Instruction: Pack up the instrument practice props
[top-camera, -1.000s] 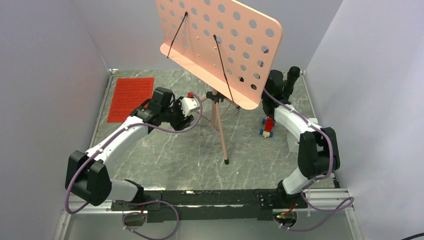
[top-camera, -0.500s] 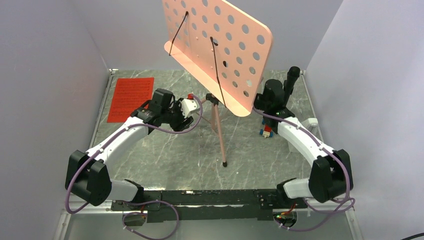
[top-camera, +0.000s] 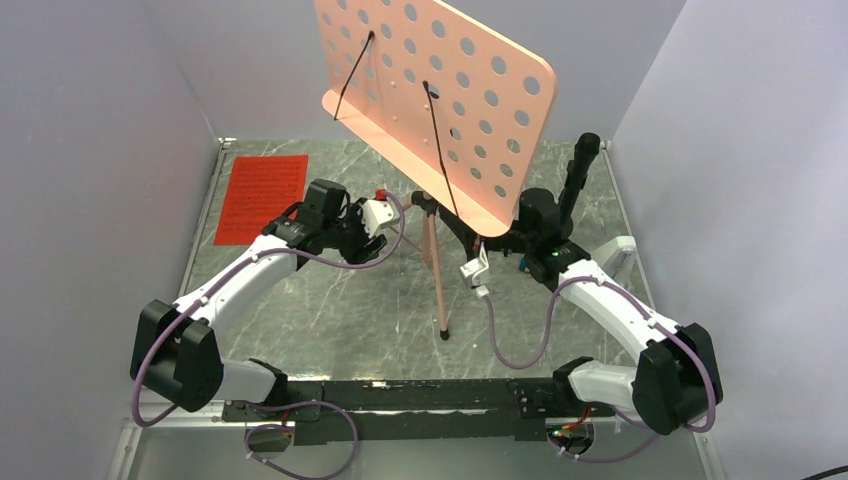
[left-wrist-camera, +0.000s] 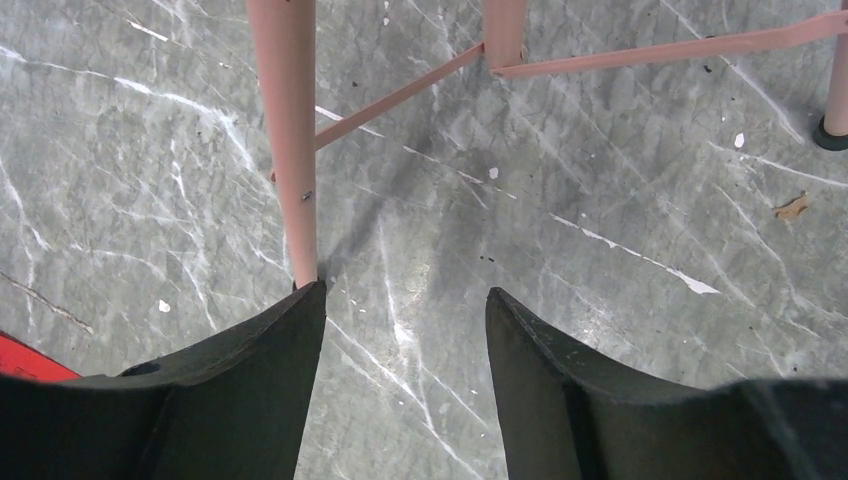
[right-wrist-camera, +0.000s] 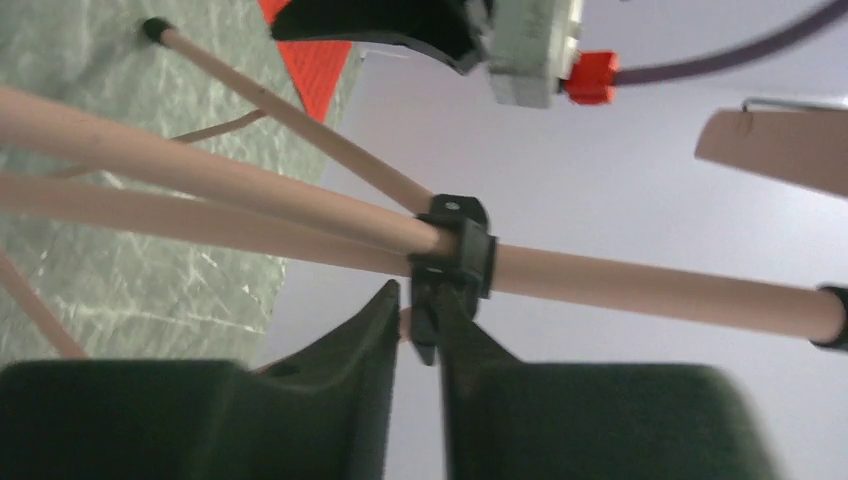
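Pink metal stand (top-camera: 390, 145) is up on its thin tube legs mid-bench, with the flat desk peppered with round holes and two black wires across its face. The right hand (right-wrist-camera: 415, 300) is in from the right, its dark fingers pressed together on the tab of the black plastic collar (right-wrist-camera: 455, 245) where the smooth tubes meet. The left hand (left-wrist-camera: 405, 300) hangs over the grey veined marble bench (left-wrist-camera: 600, 300), fingers apart and gripping nothing, its left tip just beside a pink leg (left-wrist-camera: 290, 150). The red printed sheet (top-camera: 262, 195) lies flat at the far left.
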